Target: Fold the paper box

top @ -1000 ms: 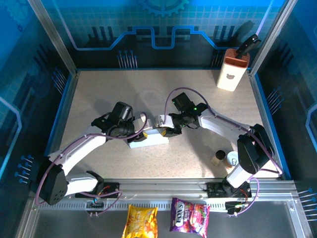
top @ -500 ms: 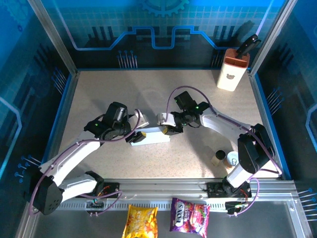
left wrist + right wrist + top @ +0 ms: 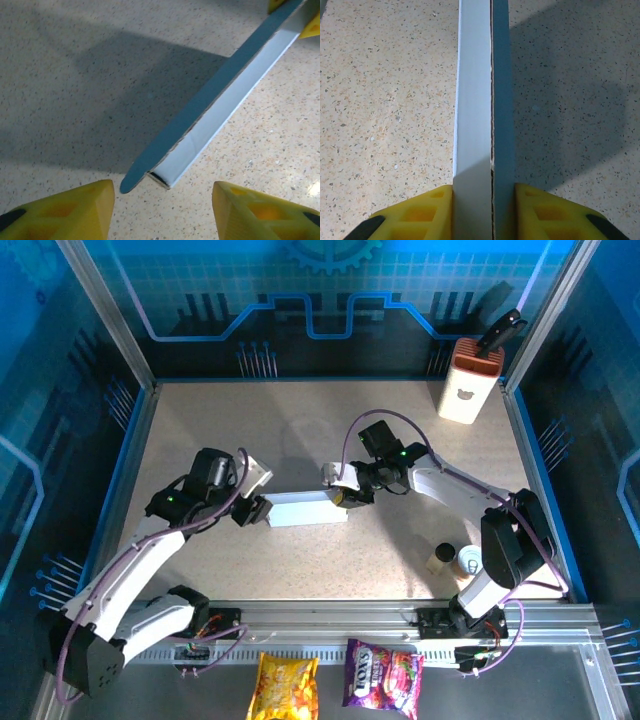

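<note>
paper box (image 3: 307,508) looks to be at the closing-up stage imo, the body seems formed already. Biggest first: it lies about mid-way across the speckled table (image 3: 300,430) as a long slim strip running left-right between the two arms. A tall white-and-orange container (image 3: 467,385) stands in the far right corner, well apart and not part of this. The right gripper (image 3: 338,488) is clamped on the box's right end. Its wrist cam shows both yellow pads (image 3: 420,215) pressed flat on the two faces, white panel one side, grey-blue panel the other, w/ a thin seam between. The left gripper (image 3: 256,493) sits just off the left end, jaws spread wide, holding nothing. From its own cam the pads sit either side of the box tip w/o touching. Smallest bit: at that end the grey-blue panel overhangs in a rounded tab (image 3: 131,181), and the end looks open, w/ a dark gap under it. So the next move prob needs the left one to come in on that tab and tuck it shut while the right holds firm. Thin card, so go gentle or it'll buckle.
</note>
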